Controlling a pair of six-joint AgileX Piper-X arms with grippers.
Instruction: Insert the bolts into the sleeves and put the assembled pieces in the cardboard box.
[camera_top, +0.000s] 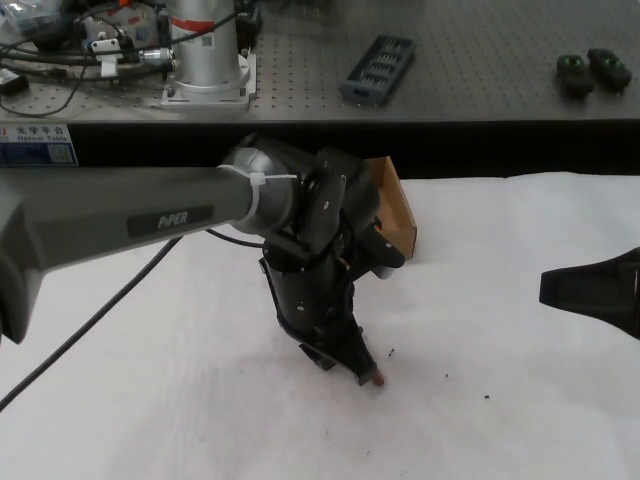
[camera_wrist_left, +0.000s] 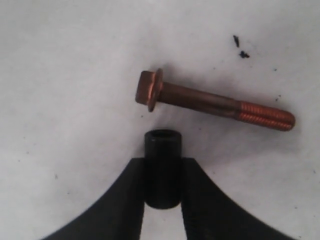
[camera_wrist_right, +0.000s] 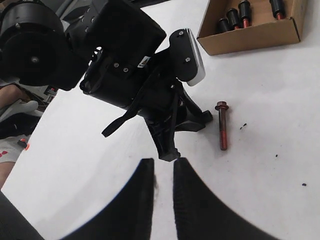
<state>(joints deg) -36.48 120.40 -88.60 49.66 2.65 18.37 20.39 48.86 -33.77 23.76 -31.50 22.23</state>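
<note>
On the cloth (camera_top: 500, 400), at 7 o'clock from the box (camera_top: 405, 215), the left gripper (camera_wrist_left: 162, 167) pinches a short black sleeve (camera_wrist_left: 161, 145). A coppery flanged bolt (camera_wrist_left: 210, 102) lies just beside it. The right gripper (camera_wrist_right: 163, 167) is slightly parted and empty.

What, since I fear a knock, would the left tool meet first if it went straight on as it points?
Probably the cloth, lying just beneath the sleeve in the left tool; the sleeve would touch it beside the bolt. Depth is unclear.
</note>
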